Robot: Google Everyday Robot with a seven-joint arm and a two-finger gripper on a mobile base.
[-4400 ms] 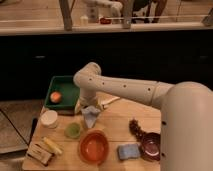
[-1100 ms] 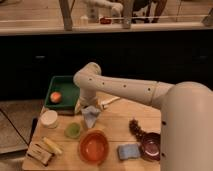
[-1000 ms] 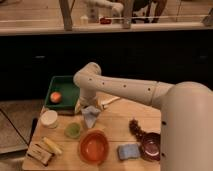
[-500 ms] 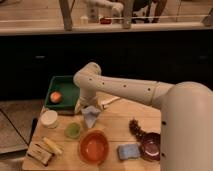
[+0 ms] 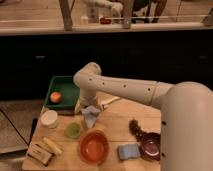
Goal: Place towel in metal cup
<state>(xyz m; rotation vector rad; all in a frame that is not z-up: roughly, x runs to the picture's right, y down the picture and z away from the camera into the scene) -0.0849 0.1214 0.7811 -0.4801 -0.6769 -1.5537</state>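
Note:
A pale grey towel [image 5: 91, 116] hangs or stands bunched just under my gripper [image 5: 86, 106], at the middle of the wooden table [image 5: 115, 125] in front of the green tray. The gripper is right at the towel's top end, and the arm reaches in from the right. I cannot make out a metal cup; the towel may hide it.
A green tray [image 5: 65, 89] holding an orange fruit [image 5: 55, 97] stands at the back left. A white cup [image 5: 49, 119], a small green cup [image 5: 73, 130], an orange bowl [image 5: 94, 146], a blue sponge [image 5: 128, 151], a dark red bowl [image 5: 150, 146] and food items [image 5: 45, 148] lie around.

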